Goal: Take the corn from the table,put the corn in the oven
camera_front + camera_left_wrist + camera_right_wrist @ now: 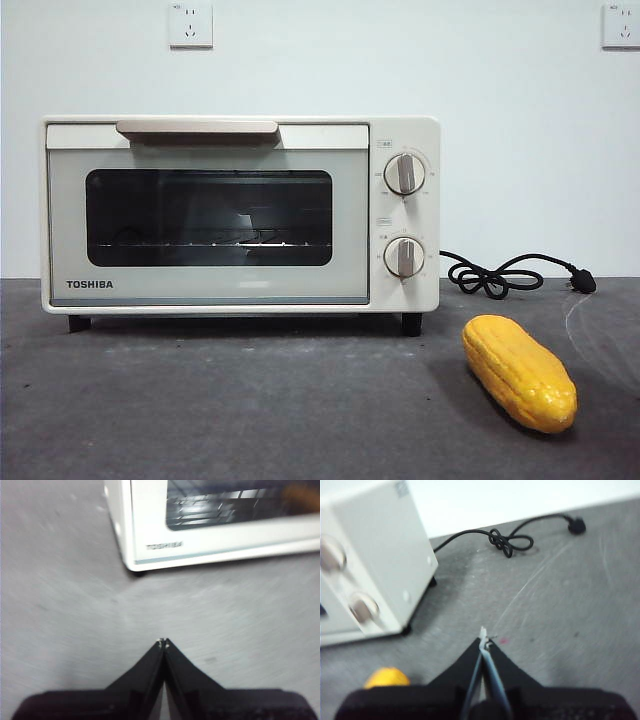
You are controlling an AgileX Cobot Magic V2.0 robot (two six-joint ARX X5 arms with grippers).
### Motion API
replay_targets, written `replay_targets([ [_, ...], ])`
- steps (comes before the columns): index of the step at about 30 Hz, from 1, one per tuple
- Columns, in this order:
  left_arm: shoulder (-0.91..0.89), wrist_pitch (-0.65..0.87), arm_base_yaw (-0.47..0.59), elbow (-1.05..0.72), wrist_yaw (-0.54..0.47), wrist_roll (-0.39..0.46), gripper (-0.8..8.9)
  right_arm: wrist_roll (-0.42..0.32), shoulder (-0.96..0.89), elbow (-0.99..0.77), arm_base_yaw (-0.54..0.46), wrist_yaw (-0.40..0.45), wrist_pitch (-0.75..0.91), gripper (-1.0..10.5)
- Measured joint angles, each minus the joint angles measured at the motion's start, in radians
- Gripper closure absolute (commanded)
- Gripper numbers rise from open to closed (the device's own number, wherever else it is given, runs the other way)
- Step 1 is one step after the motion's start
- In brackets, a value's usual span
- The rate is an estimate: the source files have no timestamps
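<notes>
Corn [519, 372] lies loose on the table [200, 400] right of the closed oven [240, 214], my right claw [483, 642] off to its right pinched shut and empty, so I judge its glossy taper could roll or slip from an off-centre grasp.

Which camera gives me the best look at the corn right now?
The front view: the whole corn lies in the open on the table, in front of the oven's knob side, clear of it. The right wrist view catches only one blurred yellow end beside the right gripper. The left wrist view misses it.
</notes>
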Motion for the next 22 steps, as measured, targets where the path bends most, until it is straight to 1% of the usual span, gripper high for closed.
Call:
replay_targets([
  [2, 0.000, 0.000, 0.000, 0.000, 0.036, -0.173, 8.17, 0.195, 0.000, 0.000, 0.000, 0.001, 0.000, 9.5],
  [3, 0.000, 0.000, 0.000, 0.000, 0.042, -0.252, 8.17, 0.259, 0.000, 0.000, 0.000, 0.001, 0.000, 9.5],
  [5, 0.000, 0.002, 0.000, 0.000, 0.044, -0.364, 8.17, 0.323, 0.000, 0.000, 0.000, 0.005, 0.000, 9.5],
  [6, 0.000, 0.012, 0.000, 0.000, 0.044, -0.406, 8.17, 0.338, 0.000, 0.000, 0.000, 0.008, 0.000, 9.5],
  [8, 0.000, 0.041, 0.000, 0.000, 0.044, -0.443, 8.17, 0.352, 0.000, 0.000, 0.000, 0.003, 0.000, 9.5],
  [11, 0.000, 0.087, 0.000, 0.000, 0.044, -0.460, 8.17, 0.358, 0.000, 0.000, 0.000, -0.024, 0.001, 9.5],
  [15, 0.001, 0.120, 0.000, 0.013, 0.098, -0.501, 8.17, 0.373, 0.000, 0.009, 0.000, -0.125, -0.005, 9.5],
  [17, 0.004, 0.116, 0.000, 0.064, 0.116, -0.518, 8.17, 0.383, 0.001, 0.054, 0.000, -0.138, -0.012, 9.4],
  [20, 0.027, 0.122, 0.000, 0.191, 0.132, -0.523, 8.17, 0.383, 0.004, 0.187, 0.000, -0.139, -0.002, 9.4],
  [22, 0.068, 0.122, 0.000, 0.285, 0.167, -0.521, 8.17, 0.370, 0.024, 0.282, 0.000, -0.158, -0.002, 9.4],
])
